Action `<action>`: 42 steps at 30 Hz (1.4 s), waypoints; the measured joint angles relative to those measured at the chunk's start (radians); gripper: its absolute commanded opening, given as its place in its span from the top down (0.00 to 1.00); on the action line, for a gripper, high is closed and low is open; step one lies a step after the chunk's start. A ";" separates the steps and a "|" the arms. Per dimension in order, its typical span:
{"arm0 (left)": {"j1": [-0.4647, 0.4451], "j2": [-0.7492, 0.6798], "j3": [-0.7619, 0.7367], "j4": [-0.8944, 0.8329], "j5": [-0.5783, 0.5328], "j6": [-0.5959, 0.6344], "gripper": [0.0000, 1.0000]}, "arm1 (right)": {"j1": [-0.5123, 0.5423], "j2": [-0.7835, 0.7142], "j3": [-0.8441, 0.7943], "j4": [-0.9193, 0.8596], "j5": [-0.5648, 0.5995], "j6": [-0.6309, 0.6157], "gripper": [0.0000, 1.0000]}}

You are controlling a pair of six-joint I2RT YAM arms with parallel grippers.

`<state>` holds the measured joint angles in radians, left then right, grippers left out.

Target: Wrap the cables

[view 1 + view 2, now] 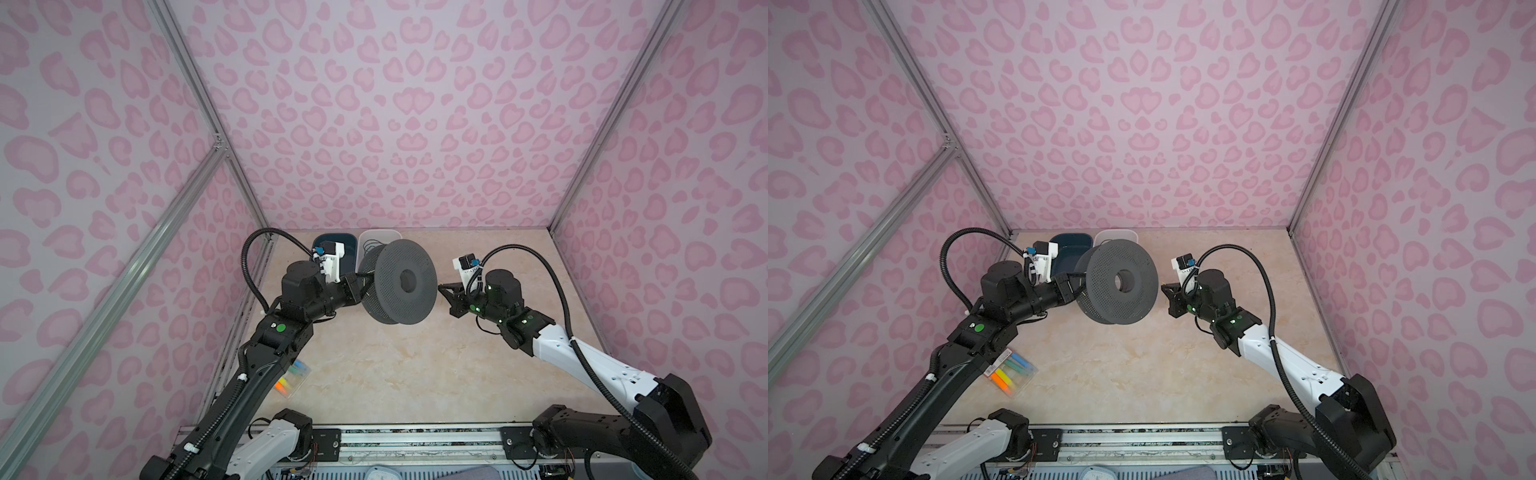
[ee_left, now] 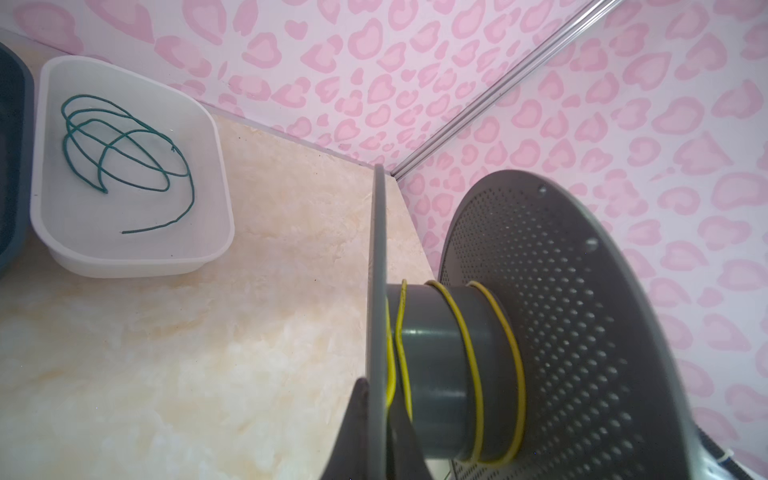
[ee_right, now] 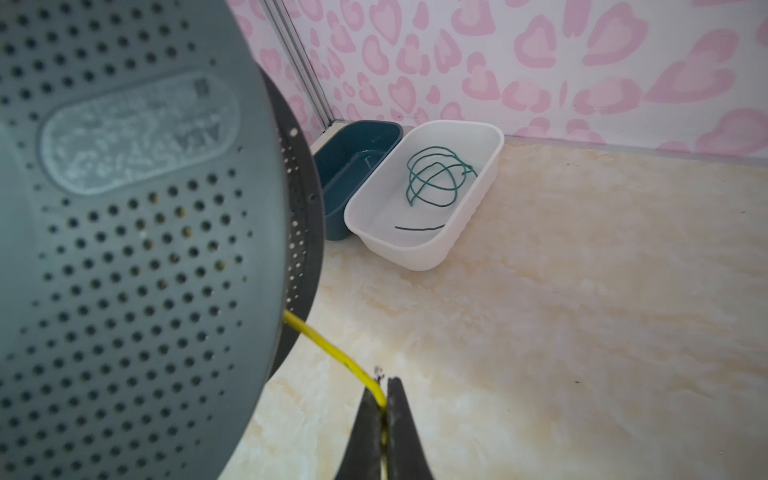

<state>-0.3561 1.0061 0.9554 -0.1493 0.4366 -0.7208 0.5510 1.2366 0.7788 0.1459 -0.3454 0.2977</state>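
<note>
Spool (image 1: 399,282) clamped by flange in closed left gripper (image 2: 378,399). Beyond spool, tub (image 2: 137,266) holding green cable (image 2: 145,229). Beside spool, right gripper (image 3: 384,399) pinched shut on yellow cable (image 3: 328,347), loosely wound round hub. Could spring off through lost tension.

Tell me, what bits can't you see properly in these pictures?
- The yellow cable: right wrist view, one end vanishes behind the spool, the other leaves the frame past the shut right gripper.
- The label on the spool: right wrist view, too blurred to read.
- The dark blue bin: left wrist view, cut by the edge.
- The marker pack: top view, partly under the left arm.
</note>
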 measured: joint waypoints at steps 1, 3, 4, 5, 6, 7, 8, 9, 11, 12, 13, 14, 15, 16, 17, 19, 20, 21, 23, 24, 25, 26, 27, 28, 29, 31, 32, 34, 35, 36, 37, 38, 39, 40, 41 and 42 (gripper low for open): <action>0.000 0.010 0.000 0.021 -0.003 -0.021 0.96 | 0.006 -0.004 -0.011 0.022 -0.011 0.032 1.00; 0.001 0.022 0.000 0.057 -0.006 -0.049 0.96 | 0.007 -0.009 -0.029 0.067 -0.037 0.091 1.00; 0.001 0.026 0.000 0.071 -0.008 -0.063 0.96 | 0.008 -0.012 -0.036 0.095 -0.054 0.126 1.00; 0.001 0.029 0.000 0.082 -0.011 -0.072 0.96 | 0.009 -0.016 -0.042 0.114 -0.064 0.155 1.00; 0.001 0.030 0.000 0.097 -0.015 -0.081 0.96 | 0.010 -0.019 -0.047 0.132 -0.078 0.181 1.00; 0.001 0.031 0.000 0.112 -0.020 -0.091 0.96 | 0.011 -0.023 -0.053 0.154 -0.093 0.211 1.00; 0.001 0.031 -0.003 0.128 -0.023 -0.100 0.96 | 0.012 -0.024 -0.060 0.179 -0.105 0.237 1.00; 0.001 0.031 -0.006 0.141 -0.025 -0.106 0.96 | 0.013 -0.024 -0.066 0.206 -0.115 0.265 1.00; 0.001 0.036 -0.011 0.165 -0.031 -0.117 0.96 | 0.025 -0.011 -0.078 0.260 -0.133 0.331 1.00; 0.001 0.039 -0.013 0.174 -0.034 -0.123 0.96 | 0.034 -0.004 -0.083 0.283 -0.139 0.356 1.00; 0.001 0.043 -0.014 0.183 -0.038 -0.128 0.96 | 0.045 0.005 -0.089 0.309 -0.146 0.386 1.00; 0.001 0.046 -0.016 0.195 -0.040 -0.134 0.96 | 0.056 0.016 -0.095 0.342 -0.152 0.419 1.00; 0.001 0.048 -0.018 0.204 -0.041 -0.140 0.96 | 0.063 0.024 -0.099 0.369 -0.156 0.443 1.00; 0.001 0.049 -0.020 0.212 -0.043 -0.142 0.96 | 0.071 0.032 -0.105 0.403 -0.161 0.474 1.00; 0.001 0.049 -0.023 0.221 -0.045 -0.144 0.96 | 0.075 0.037 -0.111 0.433 -0.165 0.502 1.00; 0.001 0.050 -0.027 0.237 -0.048 -0.145 0.96 | 0.079 0.043 -0.126 0.489 -0.175 0.552 1.00; 0.001 0.050 -0.030 0.245 -0.049 -0.146 0.96 | 0.079 0.047 -0.134 0.523 -0.177 0.580 1.00; 0.001 0.050 -0.031 0.252 -0.050 -0.145 0.96 | 0.080 0.052 -0.142 0.552 -0.178 0.607 1.00; 0.001 0.050 -0.035 0.261 -0.051 -0.146 0.96 | 0.084 0.073 -0.166 0.637 -0.179 0.675 1.00; 0.000 0.050 -0.041 0.270 -0.051 -0.146 0.96 | 0.087 0.085 -0.174 0.674 -0.179 0.703 1.00; 0.000 0.050 -0.047 0.279 -0.051 -0.146 0.96 | 0.092 0.102 -0.183 0.722 -0.178 0.742 1.00; -0.001 0.050 -0.050 0.281 -0.053 -0.148 0.96 | 0.097 0.115 -0.187 0.752 -0.177 0.768 1.00; -0.004 0.051 -0.054 0.288 -0.058 -0.150 0.96 | 0.104 0.130 -0.189 0.788 -0.177 0.798 1.00; -0.006 0.053 -0.056 0.298 -0.060 -0.153 0.96 | 0.111 0.143 -0.190 0.826 -0.175 0.826 1.00; -0.010 0.056 -0.057 0.307 -0.064 -0.156 0.96 | 0.116 0.153 -0.192 0.858 -0.172 0.850 1.00; -0.019 0.060 -0.061 0.331 -0.073 -0.161 0.96 | 0.123 0.174 -0.194 0.927 -0.164 0.896 1.00; -0.024 0.061 -0.062 0.340 -0.075 -0.162 0.96 | 0.126 0.184 -0.194 0.955 -0.158 0.914 1.00; -0.032 0.064 -0.064 0.363 -0.079 -0.167 0.96 | 0.133 0.204 -0.195 1.014 -0.140 0.952 1.00; -0.035 0.065 -0.066 0.372 -0.079 -0.168 0.96 | 0.138 0.216 -0.195 1.043 -0.130 0.969 1.00; -0.039 0.067 -0.069 0.386 -0.080 -0.168 0.96 | 0.143 0.230 -0.195 1.075 -0.121 0.988 1.00; -0.043 0.069 -0.071 0.397 -0.085 -0.169 0.96 | 0.149 0.248 -0.195 1.112 -0.106 1.009 1.00; -0.047 0.070 -0.074 0.406 -0.091 -0.169 0.96 | 0.155 0.264 -0.195 1.144 -0.091 1.030 1.00; -0.051 0.071 -0.078 0.414 -0.097 -0.169 0.96 | 0.162 0.284 -0.198 1.183 -0.073 1.053 1.00; -0.056 0.072 -0.081 0.421 -0.103 -0.172 0.96 | 0.168 0.303 -0.198 1.219 -0.059 1.075 1.00; -0.062 0.074 -0.085 0.431 -0.108 -0.172 0.96 | 0.177 0.318 -0.195 1.243 -0.040 1.094 1.00; -0.068 0.075 -0.089 0.440 -0.113 -0.173 0.96 | 0.185 0.323 -0.192 1.251 -0.027 1.104 1.00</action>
<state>-0.4236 1.0809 0.8669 0.2905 0.3241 -0.8936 0.7361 1.5597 0.5873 1.3968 -0.3729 1.4017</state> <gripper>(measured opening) 0.083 0.049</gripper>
